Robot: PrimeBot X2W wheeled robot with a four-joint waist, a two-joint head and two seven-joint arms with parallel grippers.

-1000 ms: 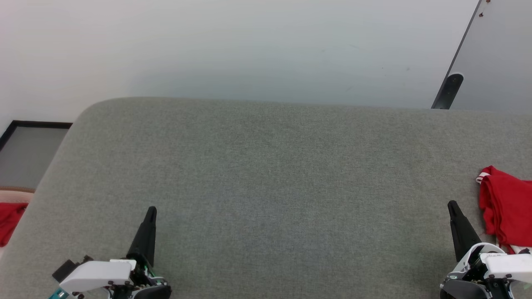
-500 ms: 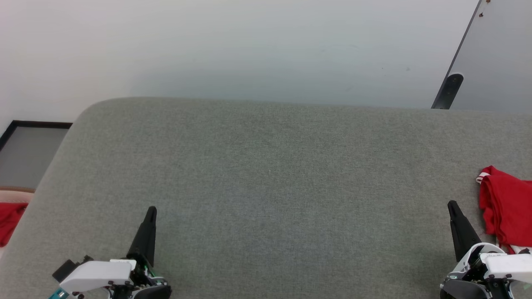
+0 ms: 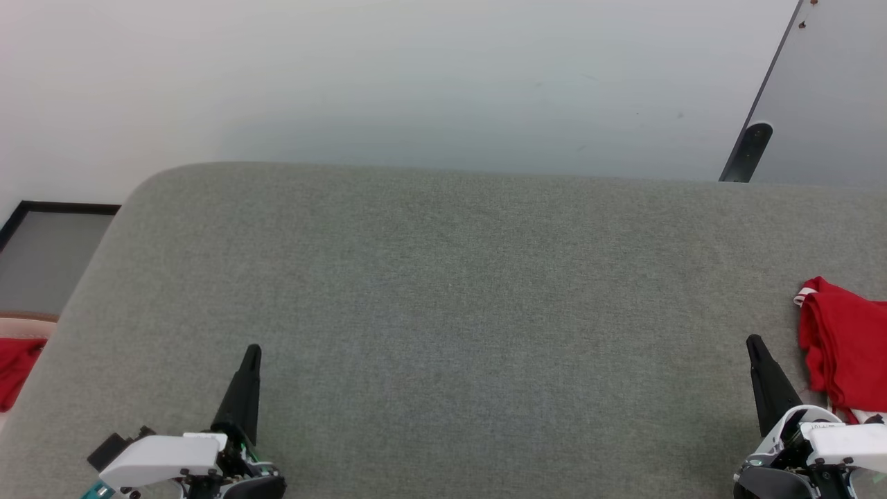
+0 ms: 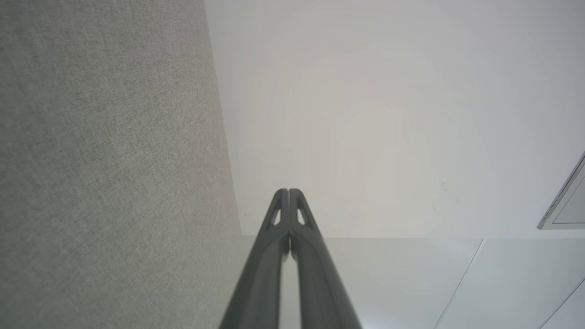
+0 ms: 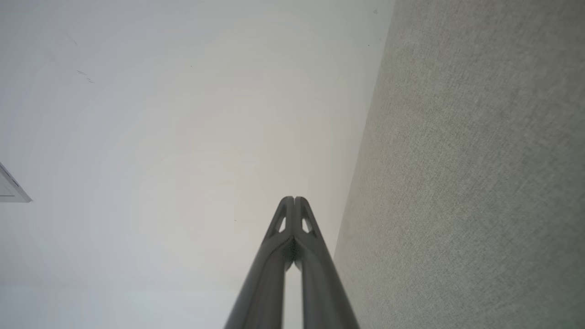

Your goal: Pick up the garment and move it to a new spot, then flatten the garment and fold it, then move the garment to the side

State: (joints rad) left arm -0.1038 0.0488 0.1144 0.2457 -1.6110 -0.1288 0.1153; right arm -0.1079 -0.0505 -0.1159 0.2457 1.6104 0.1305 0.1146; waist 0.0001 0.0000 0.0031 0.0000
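Far left, off the counter's edge: a plain red cloth (image 3: 12,371), cut by the frame, with a dark-framed panel (image 3: 48,256) beyond it.

Lower left: the left gripper (image 3: 252,352) sits low over the grey fabric-covered counter (image 3: 450,291), with its fingers pointing away from the robot. Jaws closed on nothing. The left wrist view shows this gripper (image 4: 289,192) with both tips pressed together.

Lower right: the right gripper (image 3: 753,341), jaws likewise closed and empty. In the right wrist view this gripper (image 5: 295,198) has its tips meeting.

Far right: the garment (image 3: 842,346), red with striped trim at its far corner. It lies folded on the counter just beside the right gripper and runs out of frame. The fingers are clear of it; contact at the wrist cannot be determined.
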